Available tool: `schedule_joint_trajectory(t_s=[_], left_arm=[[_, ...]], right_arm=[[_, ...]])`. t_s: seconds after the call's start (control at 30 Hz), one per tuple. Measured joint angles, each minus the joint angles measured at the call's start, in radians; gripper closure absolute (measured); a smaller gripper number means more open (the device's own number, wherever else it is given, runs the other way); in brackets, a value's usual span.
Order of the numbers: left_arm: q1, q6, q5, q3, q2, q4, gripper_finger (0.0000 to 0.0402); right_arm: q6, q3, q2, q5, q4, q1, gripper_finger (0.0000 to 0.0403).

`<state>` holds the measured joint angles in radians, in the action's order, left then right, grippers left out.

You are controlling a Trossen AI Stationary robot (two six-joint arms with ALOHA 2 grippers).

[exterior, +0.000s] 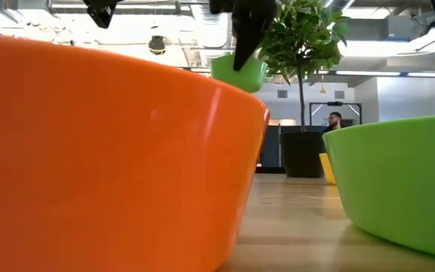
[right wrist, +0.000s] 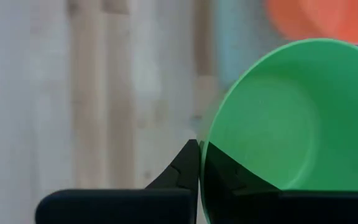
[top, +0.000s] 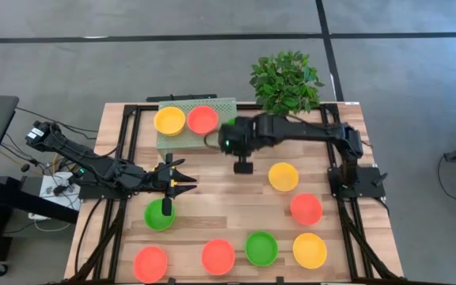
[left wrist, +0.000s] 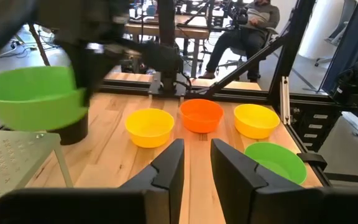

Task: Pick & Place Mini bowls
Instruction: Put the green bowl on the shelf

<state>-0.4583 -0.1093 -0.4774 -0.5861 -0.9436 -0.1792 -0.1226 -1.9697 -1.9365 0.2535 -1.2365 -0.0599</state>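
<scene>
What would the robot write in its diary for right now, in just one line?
right tool: shut on green bowl, lifted beside rack | left tool: open, waiting over table | rack holds yellow bowl, red bowl

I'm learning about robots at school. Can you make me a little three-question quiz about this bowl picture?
1. True or false: the right gripper is shut on the rim of a green bowl.
2. Which bowls sit on the pale rack? A) two green B) one yellow, one red C) none
3. Fill in: the left gripper hangs beside the green bowl on the table and holds ____.

Key: 1 true; 2 B; 3 nothing.
</scene>
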Motion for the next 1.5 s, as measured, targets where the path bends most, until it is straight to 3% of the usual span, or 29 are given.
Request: schedule_joint_trajectory(t_s=[0.13, 0.27, 0.5, 0.9, 1.5], left_arm=[[0.0, 0.0, 0.0, 0.0, 0.0, -0.001, 0.0321], [0.0, 0.0, 0.0, 0.0, 0.0, -0.005, 0.0321], [0.0, 0.0, 0.0, 0.0, 0.002, -0.015, 0.0321], [0.0, 0.0, -0.001, 0.0, 0.002, -0.021, 0.0321], [0.0, 0.0, -0.001, 0.0, 0.002, -0.024, 0.0321]], right_arm=[[-0.051, 0.0, 0.0, -0.004, 0.006, -0.086, 0.0401], [-0.089, 0.0, 0.0, -0.08, 0.004, -0.16, 0.0401], [-0.138, 0.001, -0.001, -0.132, 0.057, -0.221, 0.0401], [-0.227, 0.007, -0.057, -0.155, 0.12, -0.221, 0.0398], [-0.193, 0.006, -0.082, -0.153, 0.236, -0.239, 0.0397]])
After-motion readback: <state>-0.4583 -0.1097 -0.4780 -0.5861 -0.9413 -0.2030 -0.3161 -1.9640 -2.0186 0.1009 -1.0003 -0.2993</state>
